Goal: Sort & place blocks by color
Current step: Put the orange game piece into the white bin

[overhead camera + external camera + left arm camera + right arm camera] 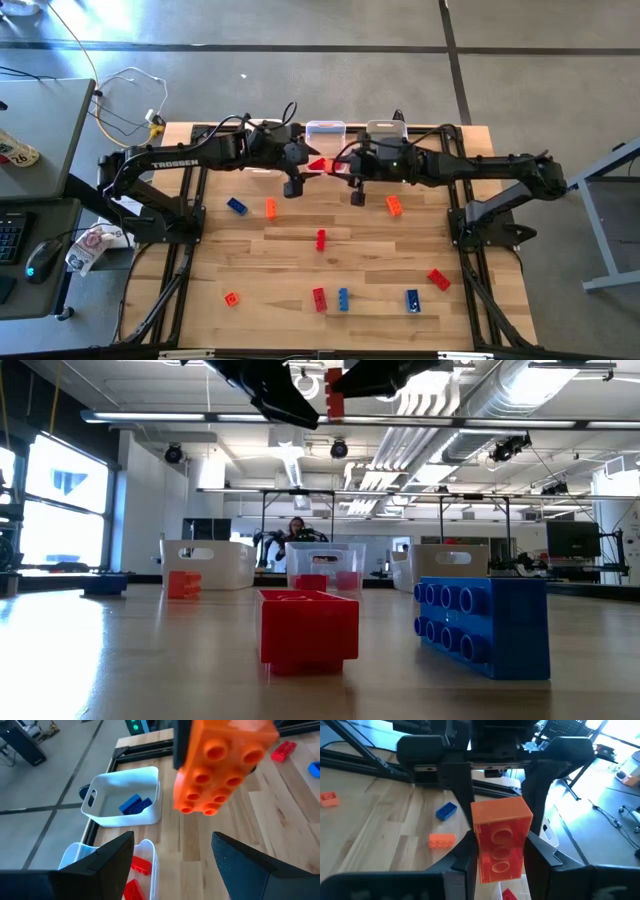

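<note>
Right gripper (500,852) clamps a studded orange plastic brick (501,837) — left gripper (170,855) gapes beside it.

The left arm (175,160) reads "TROSSEN" in white.

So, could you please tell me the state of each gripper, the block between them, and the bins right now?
Right gripper: shut on the orange block, raised near the bins.
Orange block: gripped, off the table.
Left gripper: open, facing the block, not touching it.
Bin with blue blocks: upright, partly filled.
Bin with red blocks: upright, red blocks inside.
Loose blocks: lying on the table, unsorted.
</note>
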You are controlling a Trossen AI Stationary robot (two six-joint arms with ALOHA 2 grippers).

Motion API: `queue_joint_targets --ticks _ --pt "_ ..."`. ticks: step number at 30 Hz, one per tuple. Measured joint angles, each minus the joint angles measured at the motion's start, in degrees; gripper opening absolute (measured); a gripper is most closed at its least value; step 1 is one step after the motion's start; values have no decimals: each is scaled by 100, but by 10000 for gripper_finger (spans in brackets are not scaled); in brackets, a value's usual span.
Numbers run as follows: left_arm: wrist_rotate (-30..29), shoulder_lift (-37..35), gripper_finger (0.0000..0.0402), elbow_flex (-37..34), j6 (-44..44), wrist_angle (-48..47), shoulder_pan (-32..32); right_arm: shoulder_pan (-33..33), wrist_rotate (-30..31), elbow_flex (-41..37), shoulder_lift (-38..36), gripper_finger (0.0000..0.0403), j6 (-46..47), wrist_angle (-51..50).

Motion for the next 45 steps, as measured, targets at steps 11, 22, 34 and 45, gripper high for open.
queue_joint_targets --ticks 11,22,34,45 --pt "270 0 253 0 -281 579 -214 -14 -196 0 0 96 -141 376" --pt "241 0 244 0 -462 1088 -380 0 -210 0 0 96 -124 624" --pt "-26 0 133 0 -165 929 -378 0 -227 0 0 96 31 743" --pt "-9 0 117 0 24 923 -376 2 -210 0 0 96 249 740"
